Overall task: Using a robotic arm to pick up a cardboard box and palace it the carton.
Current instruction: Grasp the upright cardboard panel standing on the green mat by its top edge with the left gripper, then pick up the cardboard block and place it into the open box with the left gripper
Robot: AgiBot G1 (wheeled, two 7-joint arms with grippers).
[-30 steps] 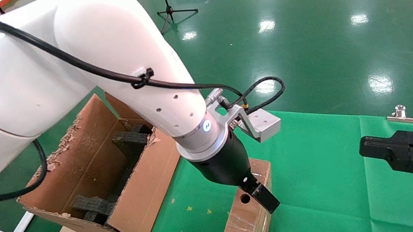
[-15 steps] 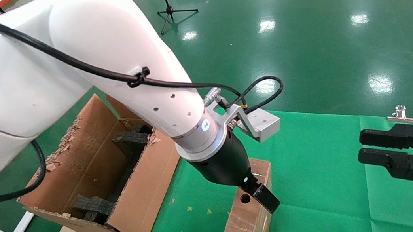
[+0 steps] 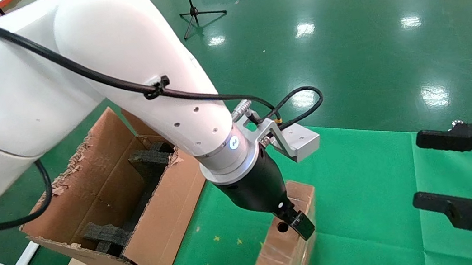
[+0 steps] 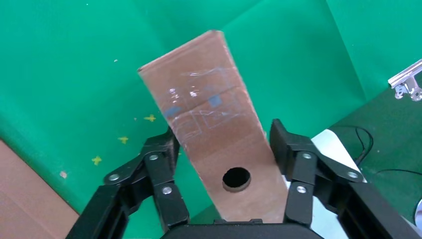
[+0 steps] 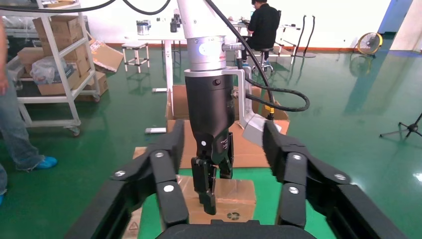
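**Box between the fingers, near end out of sight**

Running off the lower edge of the head view: the cardboard box (image 3: 283,245), near end unseen, far end partly hidden behind the left tool (image 3: 297,221). Showing brown under shiny clear tape, a round hole in one narrow face. Tilting on the green-covered table (image 3: 362,189) beside the carton (image 3: 103,200), between the left tool's closing fingers (image 4: 164,164). Spreading partway and holding nothing at far right: the right tool (image 3: 424,174).

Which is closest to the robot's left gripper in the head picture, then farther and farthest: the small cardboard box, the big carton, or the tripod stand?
1. Cardboard box, between the left gripper's fingers.
2. Carton, to its left.
3. Tripod stand, far back on the floor.
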